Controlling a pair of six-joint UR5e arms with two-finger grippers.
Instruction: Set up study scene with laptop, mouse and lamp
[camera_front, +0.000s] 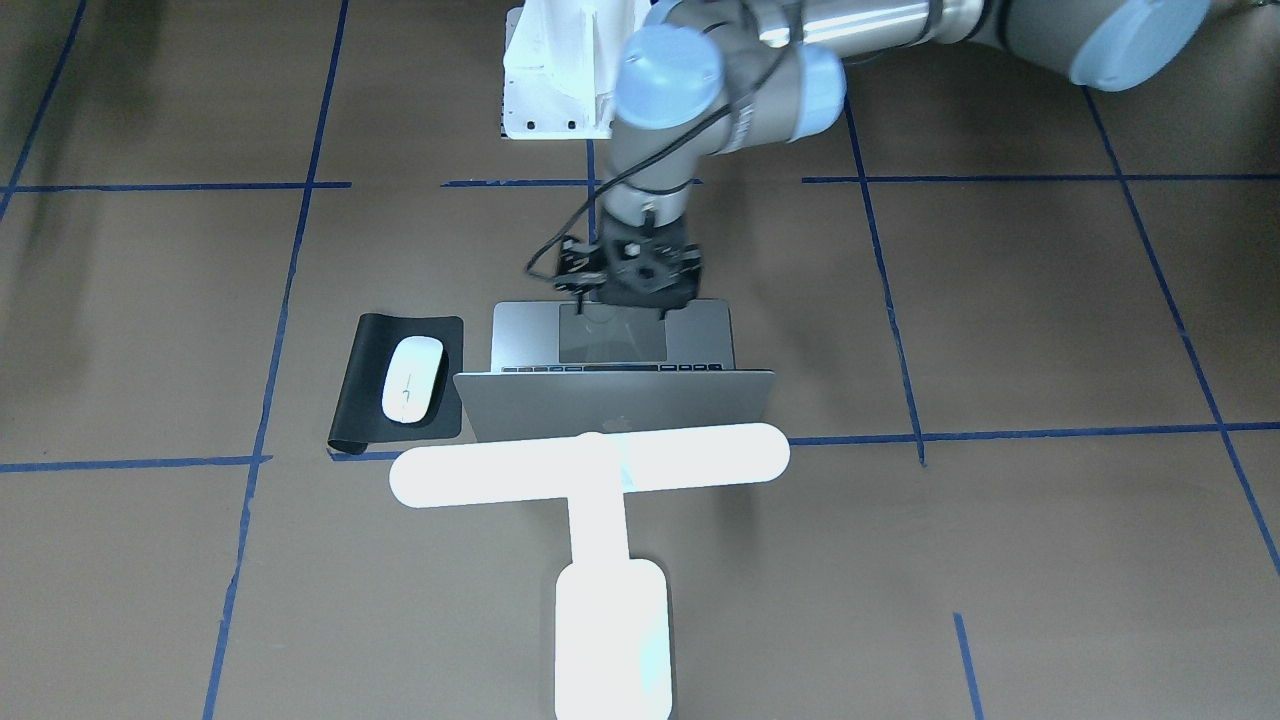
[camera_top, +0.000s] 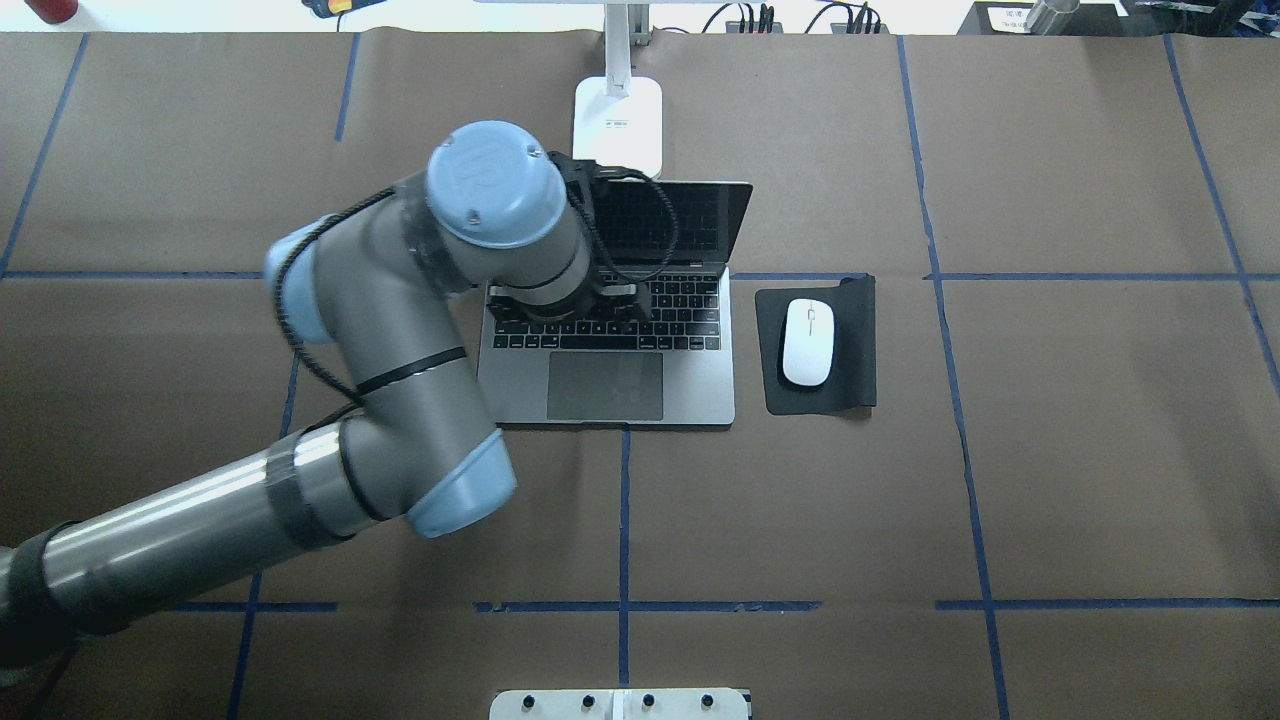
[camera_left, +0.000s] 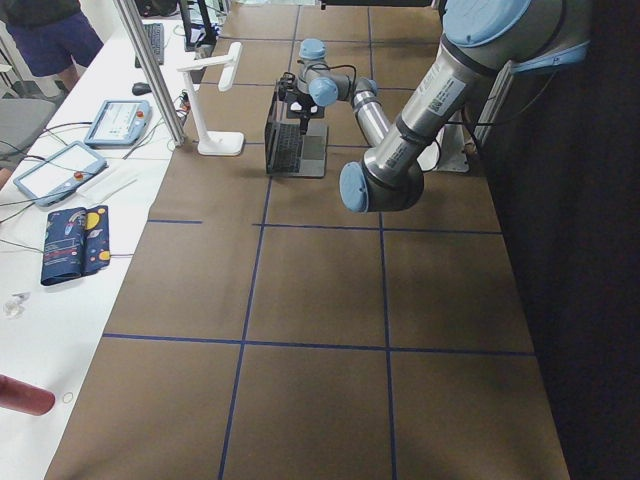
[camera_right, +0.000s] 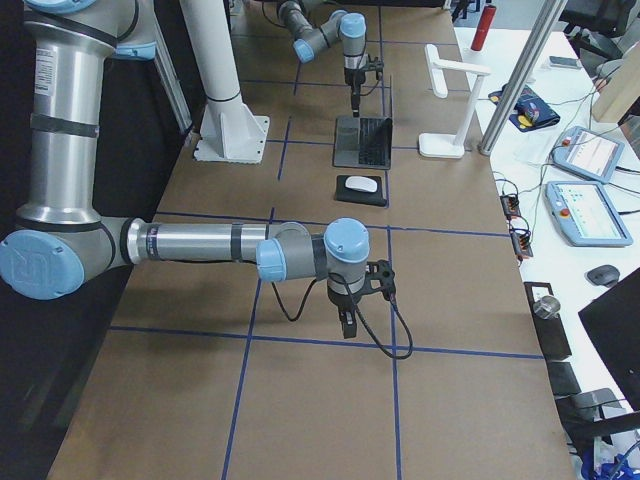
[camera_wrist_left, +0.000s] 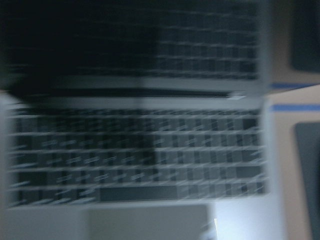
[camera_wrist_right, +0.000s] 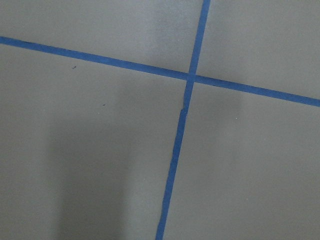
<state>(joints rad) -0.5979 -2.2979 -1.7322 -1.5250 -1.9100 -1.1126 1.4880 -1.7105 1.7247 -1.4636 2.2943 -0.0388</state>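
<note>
Lamp (camera_front: 598, 500) nearest front camera, white, base just behind laptop lid. Laptop (camera_top: 605, 385) open mid-table, screen upright. Mouse (camera_top: 808, 342) on black pad (camera_top: 860, 345), just beside laptop on robot's right. Left gripper (camera_front: 640, 285) hovers over keyboard — fingers hidden, can't tell. Right gripper (camera_right: 345, 325) high over table (camera_wrist_right: 100, 150), well apart — fingers unclear too.

In my front-facing view the lamp (camera_front: 590, 468), beyond the laptop (camera_front: 615, 405) lid from the left claw (camera_front: 640, 275), is burnt out to flat white without detail, while everything around it is evenly and softly lit. My left wrist view is strongly blurred, with the laptop below the claw smeared sideways and dark at the upper left. The right wrist view is sharp, with one faint soft shadow.
</note>
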